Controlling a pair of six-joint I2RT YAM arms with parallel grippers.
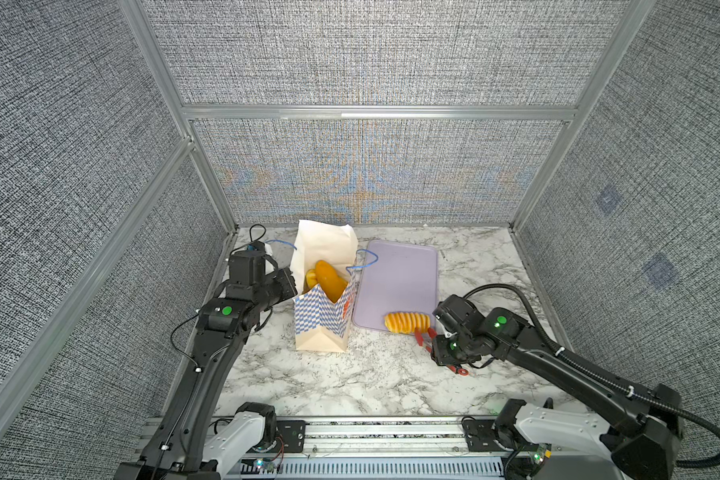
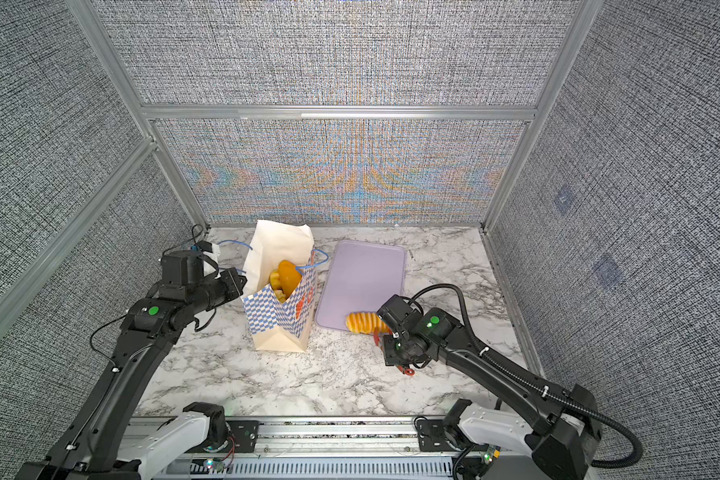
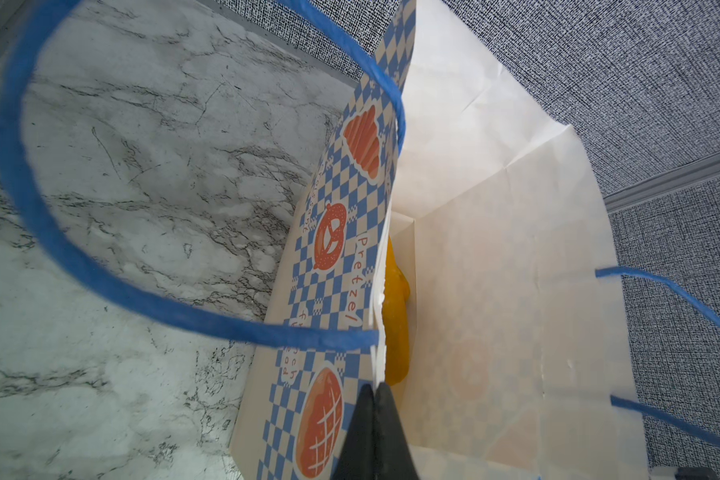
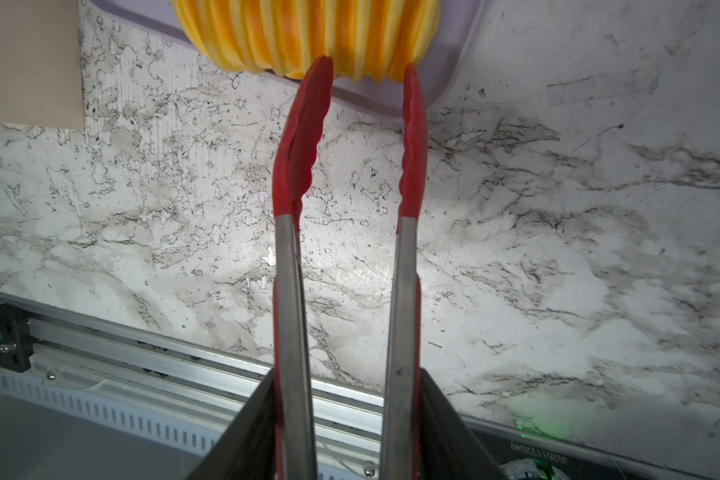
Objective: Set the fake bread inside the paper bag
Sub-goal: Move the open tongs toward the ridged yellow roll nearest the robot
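While glossy orange loaves [image 1: 329, 280] already sit inside paper bag [image 1: 321, 328], only bread you see outside: ribbed yellow roll [image 1: 406, 323] on smooth lavender tray [image 1: 395, 266] edge, just right of bag. Left hand [image 3: 375, 399] pinched together on bag's creased rim. Right hand [image 4: 350, 419] clamped on red tongs [image 4: 304, 124], scalloped tips apart, right at roll.

A robotics lab test cell. Grey woven fabric panels [image 1: 350, 54] in silver aluminium framing [image 1: 375, 112] wall in a white marble-patterned bench [image 1: 350, 382] on three sides. Along the bench's near edge runs a slotted aluminium rail [image 1: 383, 432] carrying two black robot arms [image 1: 208, 365] with green lights and bare circuit boards [image 1: 538, 456]. The bread is fake: a glossy ribbed yellow-orange toy roll [image 1: 406, 323].
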